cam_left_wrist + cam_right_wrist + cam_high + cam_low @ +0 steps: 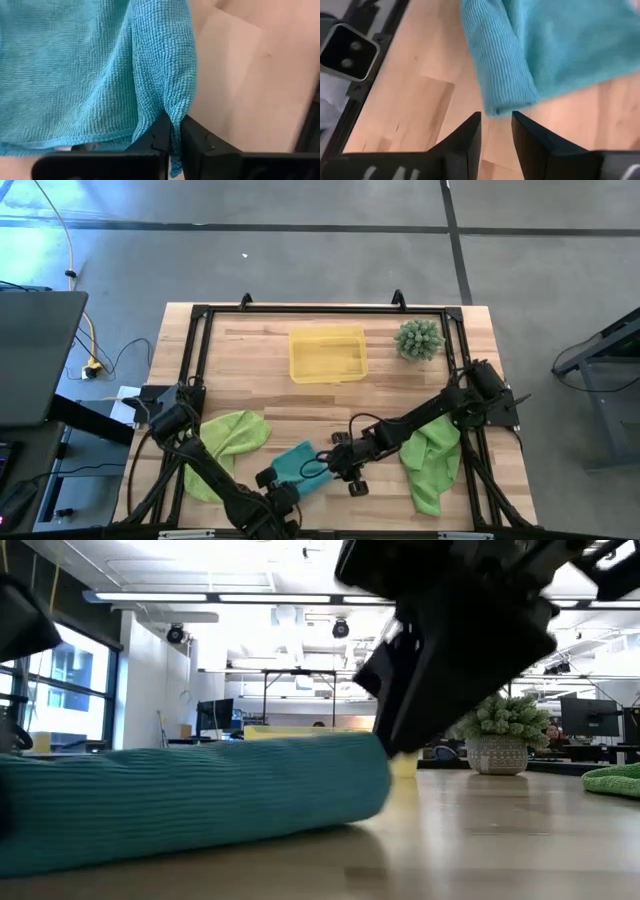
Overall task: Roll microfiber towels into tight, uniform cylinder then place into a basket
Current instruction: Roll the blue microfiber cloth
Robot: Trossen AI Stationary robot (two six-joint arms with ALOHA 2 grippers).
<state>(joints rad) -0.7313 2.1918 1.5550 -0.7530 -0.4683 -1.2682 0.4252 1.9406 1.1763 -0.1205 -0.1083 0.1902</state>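
Note:
The teal microfiber towel [298, 465] lies loosely rolled on the wooden table near its front edge, and in the low view it shows as a long roll [190, 800]. My left gripper [172, 122] is shut on the towel at its left end [268, 478]. My right gripper [496, 117] stands open at the towel's right end [335, 463], its fingertips just short of the rolled end [507, 102]. Two lime-green towels lie crumpled on the table, one at the left [235, 435] and one at the right [432, 460]. The yellow basket [327, 370] stands farther back. My left gripper pinches a raised fold of the teal towel [167, 107] between its two fingers, by the cloth's edge. The fingers come slanting down from the table's near left. A strip of cloth runs back between them [173, 160]. The towel rests on the table.
A spiky green plant in a pot [418, 338] stands right of the basket at the back. A black frame [200, 310] runs along the table's edges. Bare wood lies between the towels and the basket.

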